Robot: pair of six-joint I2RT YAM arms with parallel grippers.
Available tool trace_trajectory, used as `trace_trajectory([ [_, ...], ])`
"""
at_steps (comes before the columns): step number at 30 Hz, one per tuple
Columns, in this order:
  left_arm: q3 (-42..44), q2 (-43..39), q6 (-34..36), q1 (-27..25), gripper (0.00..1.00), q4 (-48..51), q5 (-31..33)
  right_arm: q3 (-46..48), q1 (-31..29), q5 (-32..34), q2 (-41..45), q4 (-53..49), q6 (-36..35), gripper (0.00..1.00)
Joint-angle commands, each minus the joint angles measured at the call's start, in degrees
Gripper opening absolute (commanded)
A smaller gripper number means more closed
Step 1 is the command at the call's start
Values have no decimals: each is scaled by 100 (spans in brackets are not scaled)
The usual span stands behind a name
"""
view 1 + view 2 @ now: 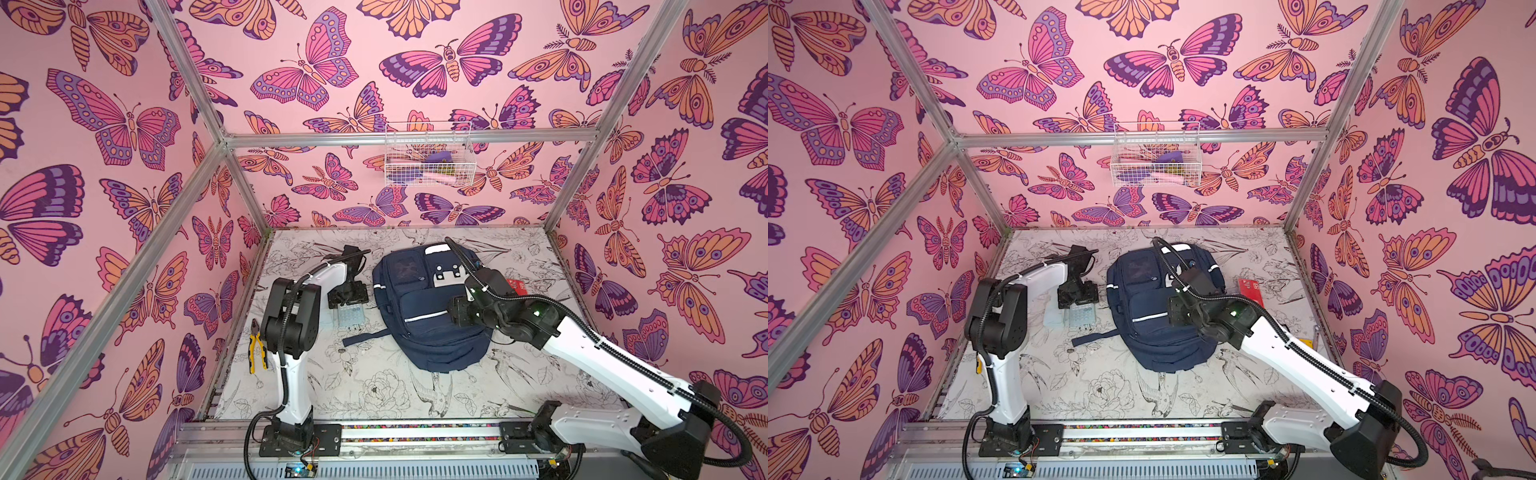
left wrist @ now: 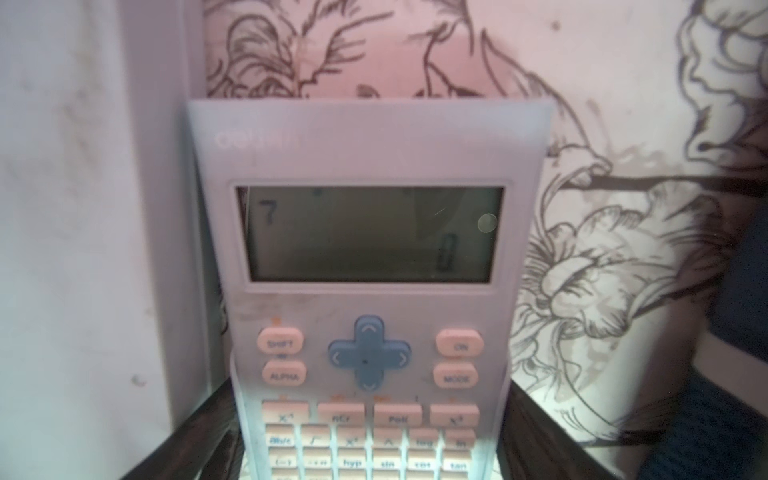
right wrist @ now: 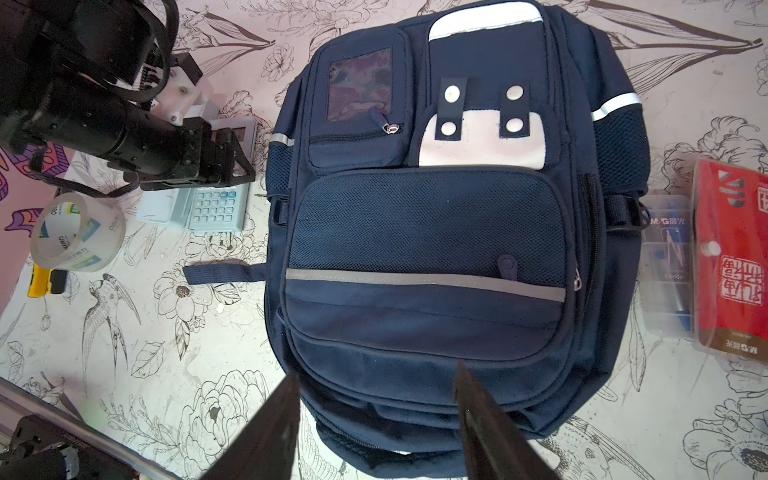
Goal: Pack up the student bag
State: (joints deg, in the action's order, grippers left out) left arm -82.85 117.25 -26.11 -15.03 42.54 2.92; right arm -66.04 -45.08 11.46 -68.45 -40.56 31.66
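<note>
Now, student bag (image 1: 415,332) (image 1: 1142,332): flat, centre of both top views.
Left claw (image 2: 368,390): wide, astride calculator (image 2: 370,232), left of bag.
Right claw (image 3: 376,370): half-open, empty, over bag's front pocket.

Navy student bag (image 1: 436,349), white stripes (image 1: 422,319); pale-blue calculator (image 2: 365,303), pink keys (image 2: 280,344); red packet (image 3: 731,266)

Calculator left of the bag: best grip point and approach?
Pinch the calculator across its two long edges at the keypad end, coming straight down. It lies flat, face up, and looks narrow enough; the left gripper straddles it there.
</note>
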Motion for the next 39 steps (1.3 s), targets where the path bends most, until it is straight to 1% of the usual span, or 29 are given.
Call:
trace_trajectory([
  [1,41,294,-95,17,71,91,-256,-65,34,-1,120,-131,-6,60],
  [4,49,110,-169,11,59,89,-458,-77,32,-75,90,-113,-2,59],
  [6,74,-143,-247,17,47,90,-588,-97,29,-205,58,-54,25,59],
  [7,76,-265,-276,17,44,89,-652,-79,28,-327,43,7,13,59],
  [8,80,-433,-324,10,40,88,-750,-69,29,-489,15,108,30,59],
  [9,85,-616,-374,9,34,85,-848,-41,34,-689,-17,234,69,58],
  [10,84,-786,-417,6,31,86,-938,-14,32,-915,-64,372,108,58],
  [12,85,-1188,-546,-1,24,77,-1164,43,9,-1462,-197,750,232,57],
  [15,101,-1751,-738,-35,21,76,-1487,42,-117,-2025,-489,1271,408,54],
  [20,215,-2517,-1044,-229,18,-26,-2000,-250,-293,-2587,-1069,1891,657,52],
  [25,377,-3039,-1291,-516,17,-101,-2170,-609,-282,-2764,-1468,2187,762,52],
  [28,540,-3200,-1484,-561,16,-250,-2367,-790,-283,-2897,-1677,2266,823,50],
  [32,697,-3381,-1640,-606,15,-401,-2536,-796,-282,-3019,-1758,2557,1001,48],
  [39,847,-3582,-1792,-686,15,-564,-2734,-917,-282,-3094,-2036,2631,1165,40],
])
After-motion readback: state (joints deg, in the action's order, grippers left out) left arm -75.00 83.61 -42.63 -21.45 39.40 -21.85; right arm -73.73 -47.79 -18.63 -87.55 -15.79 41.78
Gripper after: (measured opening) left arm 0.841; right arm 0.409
